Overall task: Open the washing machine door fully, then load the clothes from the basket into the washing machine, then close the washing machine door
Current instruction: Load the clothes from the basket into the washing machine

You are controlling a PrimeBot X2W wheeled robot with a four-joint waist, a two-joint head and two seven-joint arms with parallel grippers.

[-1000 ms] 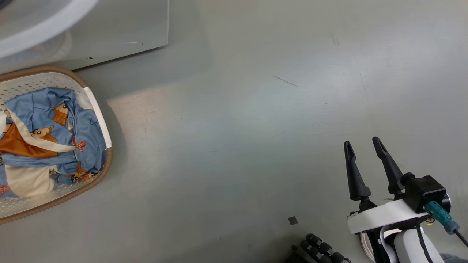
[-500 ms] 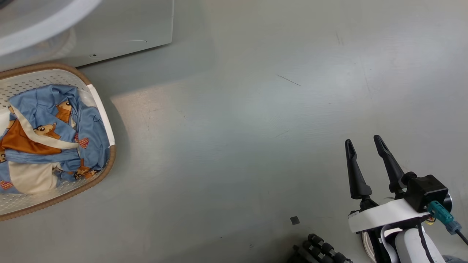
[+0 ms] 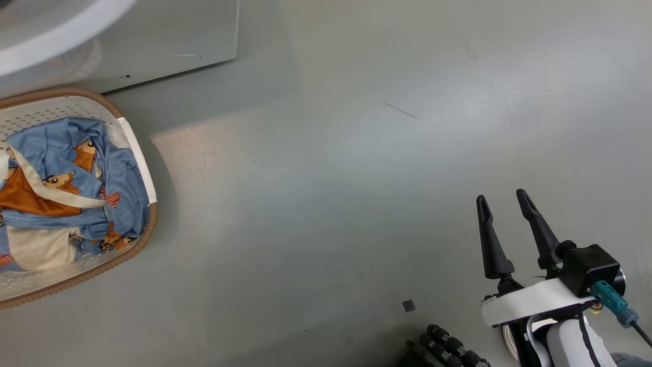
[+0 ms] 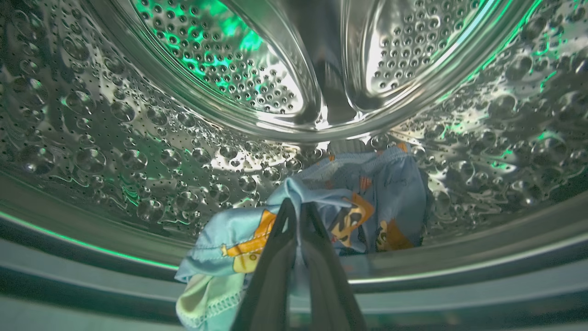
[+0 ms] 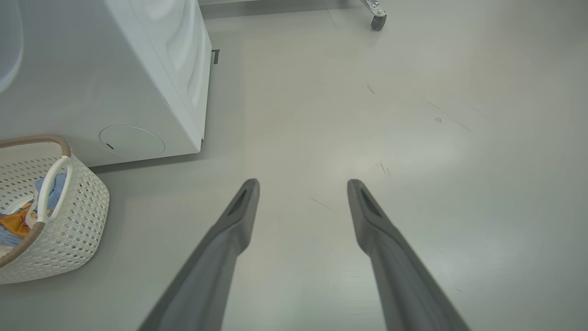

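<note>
I am looking along the left gripper (image 4: 297,205) inside the washing machine's perforated steel drum (image 4: 138,151). Its two fingers are pressing together and pinching a raised fold of a bear-print garment (image 4: 390,184). That garment is lying on the bottom of the drum. Its far part is reaching toward the back wall, and its near, pale-edged end is draping over the drum's front lip beside the fingers.

From the head camera I am seeing the right gripper (image 3: 501,198) hovering over bare grey floor (image 3: 331,178), well apart from everything else. Its fingers are standing spread with nothing between them.

The basket (image 3: 151,224) is sitting on the floor at the left, just in front of the washing machine (image 3: 168,41) and close to its lower front panel. The clothes (image 3: 51,148) are lying bunched inside it, blue bear-print cloth mixed with cream and brown parts. In the right wrist view a caster wheel (image 5: 377,20) is showing far off on the floor.
</note>
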